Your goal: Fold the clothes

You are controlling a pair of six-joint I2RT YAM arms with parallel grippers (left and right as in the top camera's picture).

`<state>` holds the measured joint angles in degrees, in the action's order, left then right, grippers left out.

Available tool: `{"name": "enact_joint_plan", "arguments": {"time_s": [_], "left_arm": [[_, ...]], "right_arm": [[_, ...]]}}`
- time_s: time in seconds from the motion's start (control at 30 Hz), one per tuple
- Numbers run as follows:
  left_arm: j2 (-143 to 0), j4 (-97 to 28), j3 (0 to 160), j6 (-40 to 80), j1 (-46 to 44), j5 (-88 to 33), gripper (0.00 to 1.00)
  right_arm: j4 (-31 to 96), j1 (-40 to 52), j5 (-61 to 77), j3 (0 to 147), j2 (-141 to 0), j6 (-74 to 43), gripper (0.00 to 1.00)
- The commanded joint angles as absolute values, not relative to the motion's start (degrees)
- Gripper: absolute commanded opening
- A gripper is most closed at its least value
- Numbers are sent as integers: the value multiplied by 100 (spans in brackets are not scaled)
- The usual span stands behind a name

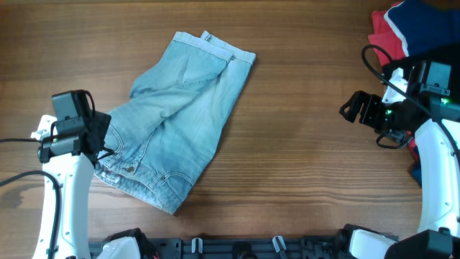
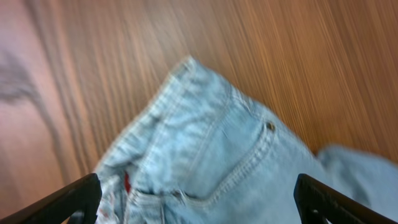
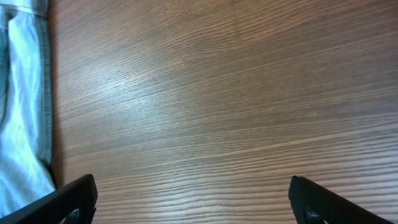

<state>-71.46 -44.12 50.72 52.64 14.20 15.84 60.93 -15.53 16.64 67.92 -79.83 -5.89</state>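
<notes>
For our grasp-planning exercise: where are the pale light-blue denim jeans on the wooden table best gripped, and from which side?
Probably the thick stitched waistband of the pale light-blue denim jeans, from the robot's left, beside the open left gripper. That layered band forms a free edge near it; the middle lies flat, hard to pinch.

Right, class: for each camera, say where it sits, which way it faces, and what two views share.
Overhead: fixed above the table, looking straight down on jeans and both arms.
Left wrist: on left arm, looking down at jeans pocket; left jaws open.
Right wrist: on right arm, facing bare wood; right jaws open.
Shared: all three show the jeans.
</notes>
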Motion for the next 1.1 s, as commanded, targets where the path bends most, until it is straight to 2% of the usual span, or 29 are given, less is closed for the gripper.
{"name": "enact_joint_plan", "arguments": {"time_s": [0.0,0.1,0.2,0.4,0.7,0.8,0.87,1.07], "left_arm": [[-6866,-4519,5081,4644,1341,217,100],[-6737,-4799,5081,4359,810,-624,95],[-6829,-4915,5024,4211,-32,-593,95],[-7393,-4598,4670,4217,-1066,-558,92],[-9109,-3035,4521,4029,-2165,-770,92],[-9489,-2462,4521,4032,-2357,-770,91],[-9712,-2392,4521,4152,-2486,-838,86],[-10197,-2735,4521,3756,-3291,-2724,86]], "right_arm": [[6036,-1516,1962,6790,-8047,-408,100],[5957,-1326,2073,6790,-8049,-301,99],[5728,-908,2073,6790,-8062,-318,99],[5157,215,2051,6792,-8571,-582,99],[3192,1098,1994,6792,-9529,-1229,99],[3087,1125,1741,6792,-9592,-1581,99],[3146,1125,1608,6790,-9592,-1584,99],[3483,1125,875,6790,-9592,-1566,98]]}}
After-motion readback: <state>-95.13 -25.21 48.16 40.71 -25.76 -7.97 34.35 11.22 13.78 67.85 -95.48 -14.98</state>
